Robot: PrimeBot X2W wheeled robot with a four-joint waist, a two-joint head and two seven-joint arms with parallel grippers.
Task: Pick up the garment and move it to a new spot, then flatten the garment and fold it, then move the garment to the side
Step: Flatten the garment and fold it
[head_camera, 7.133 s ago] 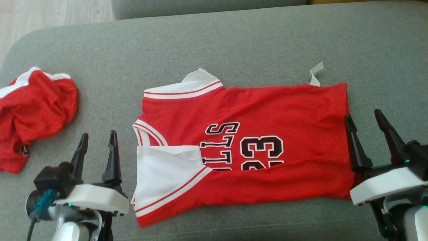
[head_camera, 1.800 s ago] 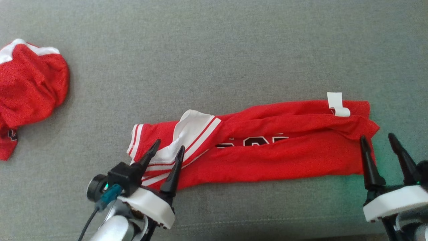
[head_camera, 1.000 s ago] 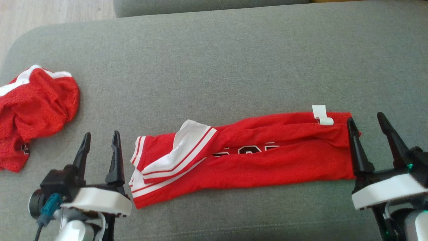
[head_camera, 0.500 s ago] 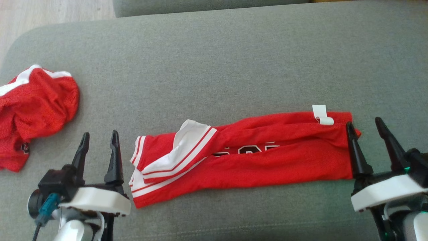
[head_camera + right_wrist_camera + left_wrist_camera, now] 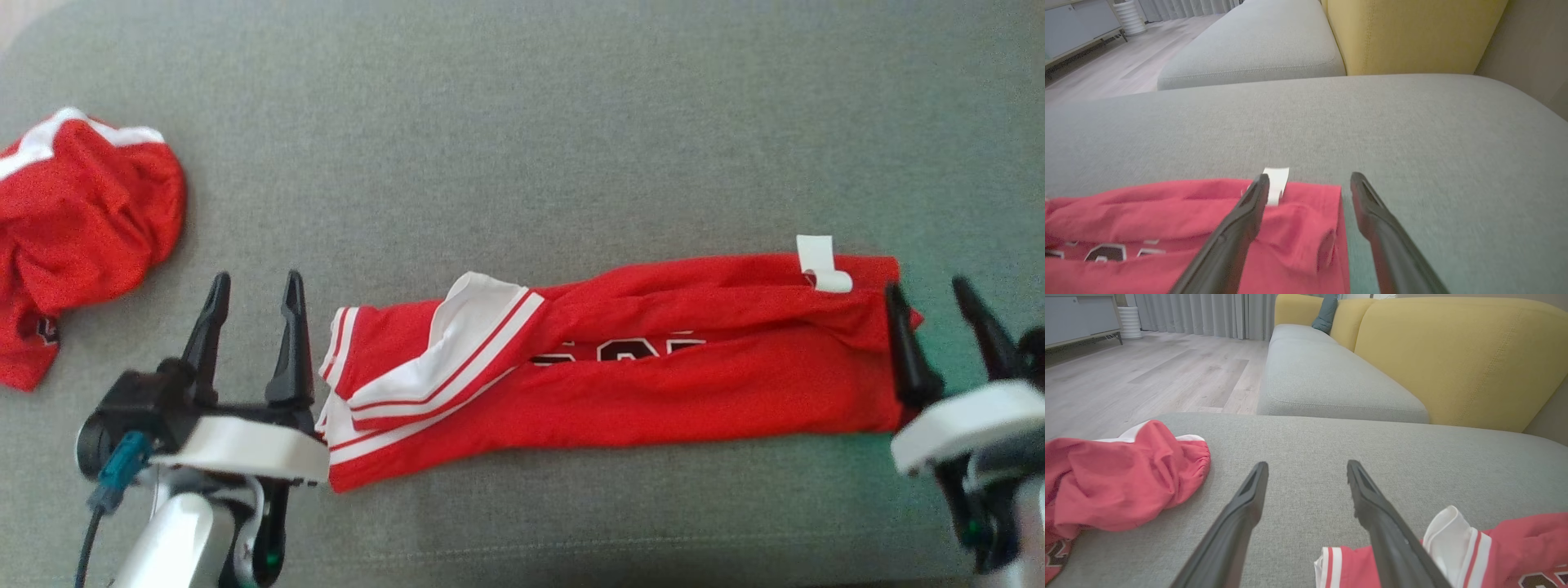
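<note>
The red basketball jersey (image 5: 620, 384) lies on the grey fabric sofa seat (image 5: 522, 122), folded lengthwise into a narrow band. Its long axis runs straight across in front of the robot, from the left arm's side to the right arm's side. That is what the coming move depends on, because each short end sits at 1 gripper.

The white-striped shoulder end is just beside the left gripper (image 5: 256, 278). That gripper is spread wide and holds nothing. In the left wrist view, bare cushion shows between its 2 fingers, and the striped cloth lies off to the side of 1 finger. It would have to shift toward the jersey before it could bite.

The right gripper (image 5: 927, 284) is also spread and empty, but it is better placed. In the right wrist view, 1 finger is over the red hem end near the curled white label (image 5: 820, 263). The other finger is over bare cushion, so the hem edge falls between them. I cannot tell how high it hangs above the cloth.

By my reckoning the lengthwise fold is done and a fold end to end comes next, and the right arm is nearer to a grasp. A crumpled red garment (image 5: 82, 220) sits well apart, beyond the left gripper.
</note>
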